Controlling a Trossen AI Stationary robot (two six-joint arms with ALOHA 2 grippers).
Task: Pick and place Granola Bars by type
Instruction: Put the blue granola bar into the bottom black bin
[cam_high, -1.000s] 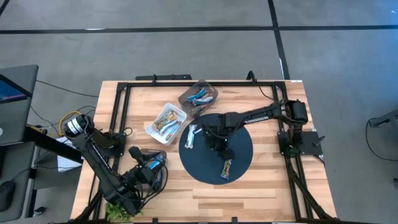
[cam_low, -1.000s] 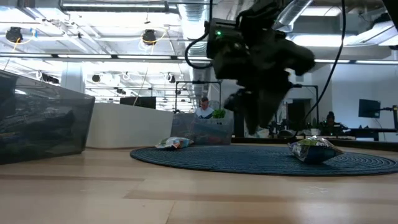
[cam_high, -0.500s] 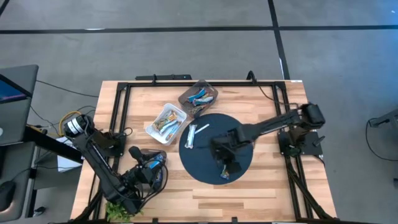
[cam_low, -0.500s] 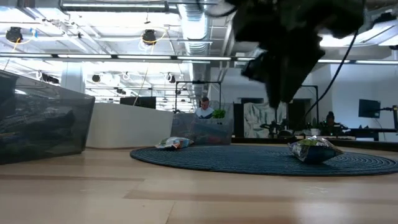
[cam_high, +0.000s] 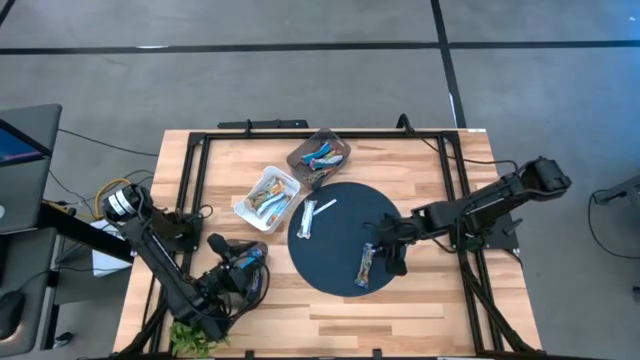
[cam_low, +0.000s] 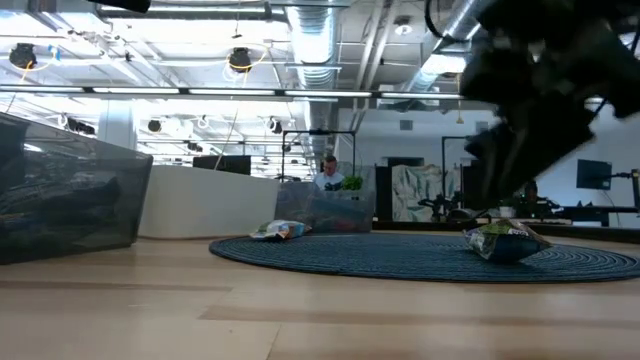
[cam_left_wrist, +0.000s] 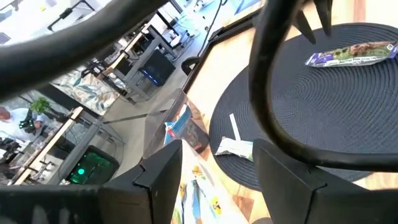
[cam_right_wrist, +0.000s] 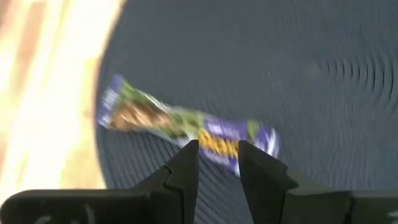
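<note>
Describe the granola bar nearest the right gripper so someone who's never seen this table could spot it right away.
Find the round dark blue woven mat in the middle of the wooden table. Toward its front edge, a little right of the middle, beside the right gripper, lies a bar with a purple and green wrapper. The mat's only other bar is a silvery white one on its far left side.

From my station, the right gripper (cam_low: 530, 150) in the low view is a dark smear, cut by the top edge. In the right wrist view the purple-and-green bar (cam_right_wrist: 186, 127) is blurred, its print unreadable. The bars in the clear tray (cam_high: 266, 194) and dark tray (cam_high: 320, 155) are too small to sort from above.
</note>
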